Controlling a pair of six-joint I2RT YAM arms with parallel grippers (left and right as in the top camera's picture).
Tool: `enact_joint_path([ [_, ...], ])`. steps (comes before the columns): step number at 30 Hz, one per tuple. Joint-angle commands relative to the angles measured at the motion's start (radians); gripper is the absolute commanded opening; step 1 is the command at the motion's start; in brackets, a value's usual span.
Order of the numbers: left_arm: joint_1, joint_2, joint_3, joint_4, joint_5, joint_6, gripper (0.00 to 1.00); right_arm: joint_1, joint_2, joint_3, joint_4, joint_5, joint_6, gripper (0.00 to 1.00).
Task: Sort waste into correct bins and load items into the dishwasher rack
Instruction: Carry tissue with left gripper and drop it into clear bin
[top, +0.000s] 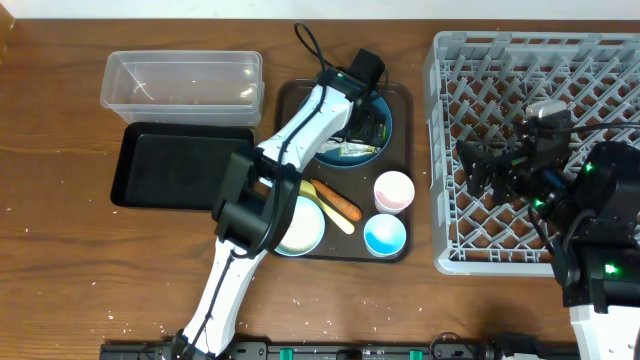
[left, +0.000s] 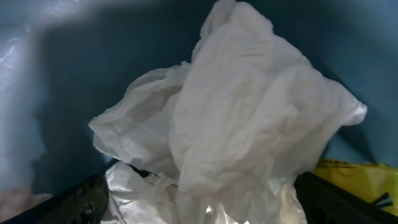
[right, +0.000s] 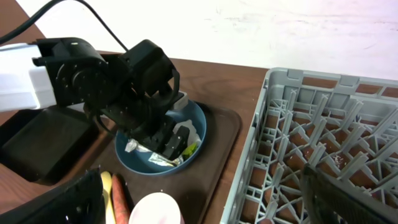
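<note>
There are two pincers, the left pincer (right: 169, 144) and the right pincer (top: 472, 170). Under the left pincer I count one plate (right: 198, 127) and one wrapper (left: 249, 124). Between the pincers are two cups, a pink cup (top: 393, 190) and a blue cup (top: 385, 235). Near the left pincer: one bowl (top: 300, 228), one carrot (top: 338, 200), one spoon (top: 340, 218), one tub (top: 182, 80) and two trays, a black tray (top: 180, 165) and a brown tray (top: 398, 100). Under the right pincer is one rack (top: 540, 60).

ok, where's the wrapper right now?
Overhead, mid-table: the wrapper lies on the blue plate at the far end of the brown tray, under the left claw, with the dishwasher rack off to its right.
</note>
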Motion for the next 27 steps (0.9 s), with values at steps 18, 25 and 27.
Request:
enact_joint_path([
  [18,0.021,-0.034,0.038,-0.032,-0.039,-0.022,0.06,0.013,0.0,0.023,-0.031,-0.011,-0.008,0.99],
  [25,0.072,-0.197,0.061,-0.064,-0.039,-0.018,0.06,0.013,0.0,0.023,-0.035,-0.011,-0.008,0.99],
  [27,0.089,-0.241,0.061,-0.064,-0.039,-0.018,0.06,0.013,0.0,0.023,-0.035,-0.011,-0.008,0.99],
])
